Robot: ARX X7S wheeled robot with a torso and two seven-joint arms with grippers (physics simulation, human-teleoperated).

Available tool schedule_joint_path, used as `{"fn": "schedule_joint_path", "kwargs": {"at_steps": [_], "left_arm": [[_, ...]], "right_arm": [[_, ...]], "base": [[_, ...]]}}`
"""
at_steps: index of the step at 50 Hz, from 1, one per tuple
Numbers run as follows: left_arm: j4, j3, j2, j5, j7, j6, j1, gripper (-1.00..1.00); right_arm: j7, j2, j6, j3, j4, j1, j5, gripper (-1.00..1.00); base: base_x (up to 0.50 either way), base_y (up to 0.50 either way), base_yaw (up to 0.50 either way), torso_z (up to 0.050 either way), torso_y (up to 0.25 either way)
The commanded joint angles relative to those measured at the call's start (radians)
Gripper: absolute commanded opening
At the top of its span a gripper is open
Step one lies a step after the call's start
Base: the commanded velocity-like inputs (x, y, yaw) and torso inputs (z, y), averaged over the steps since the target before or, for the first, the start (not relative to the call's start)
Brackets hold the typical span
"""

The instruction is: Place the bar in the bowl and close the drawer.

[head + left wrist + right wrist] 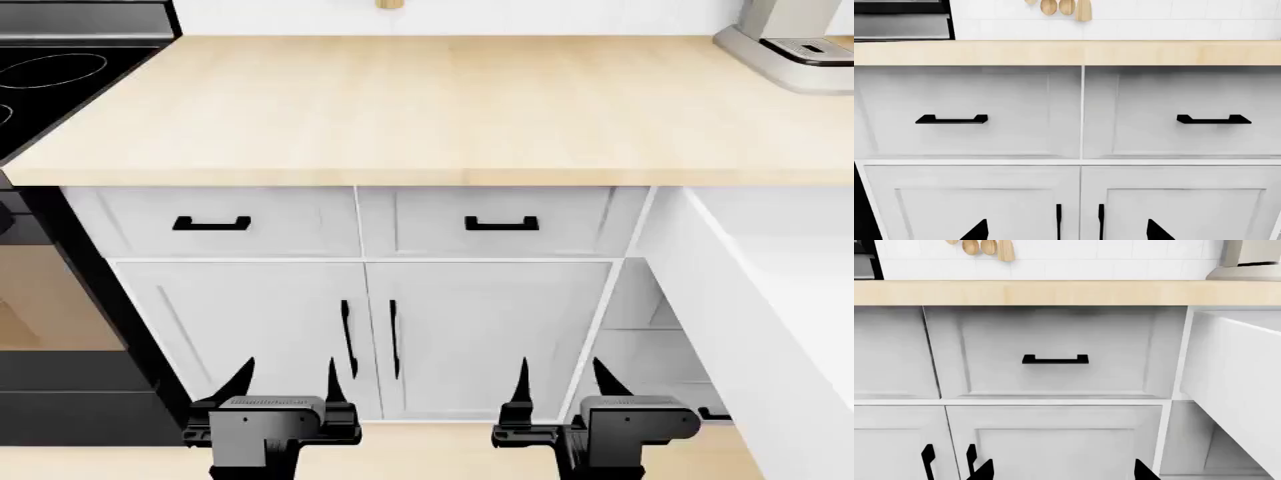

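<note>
Step in hand: the start; nothing is grasped, neither part of the task looks done.
Left gripper (283, 385): released, fingers spread, empty, low before the cabinet doors (360, 335).
Right gripper (558, 385): likewise spread and empty, near the right door.
Drawer (747, 290): pulled out at the right; its white side wall juts toward the robot.
Bar, bowl: neither shows in any view; their places cannot be told.
Countertop (427, 110): bare wood, stove (54, 70) far left, coffee machine (794, 45) far right.
Next move: probably turn right to look into the drawer and find the bar.
</note>
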Motion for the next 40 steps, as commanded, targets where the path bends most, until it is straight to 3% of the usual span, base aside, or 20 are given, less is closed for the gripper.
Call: {"fn": "schedule_joint_path", "kwargs": {"at_steps": [1,11,23,32,40], "left_arm": [[-0.001,0.019,-0.016,-0.015,-0.018,-0.001,-0.001,1.00],[-0.016,0.058,-0.046,-0.032,-0.052,-0.001,-0.022,1.00],[0.129,0.070,-0.077,-0.056,-0.076,-0.065,0.022,1.00],[0.445,0.049,-0.121,-0.132,-0.082,-0.304,0.088,1.00],[0.726,0.006,-0.176,-0.217,-0.100,-0.581,0.084,1.00]], "right_arm": [[0.020,0.016,0.001,-0.020,0.000,0.002,0.015,1.00],[0.058,0.045,0.007,-0.055,0.002,0.017,0.038,1.00],[0.103,0.074,0.047,-0.058,-0.160,-0.025,0.057,1.00],[0.097,0.127,0.248,-0.049,-0.449,-0.096,0.112,1.00],[0.118,0.183,0.565,-0.021,-0.747,-0.111,0.176,1.00]], "base": [[0.00,0.00,0.00,0.000,0.000],[0.00,0.00,0.00,0.000,0.000],[0.00,0.00,0.00,0.050,0.000],[0.00,0.00,0.00,0.050,0.000],[0.00,0.00,0.00,0.050,0.000]]}}
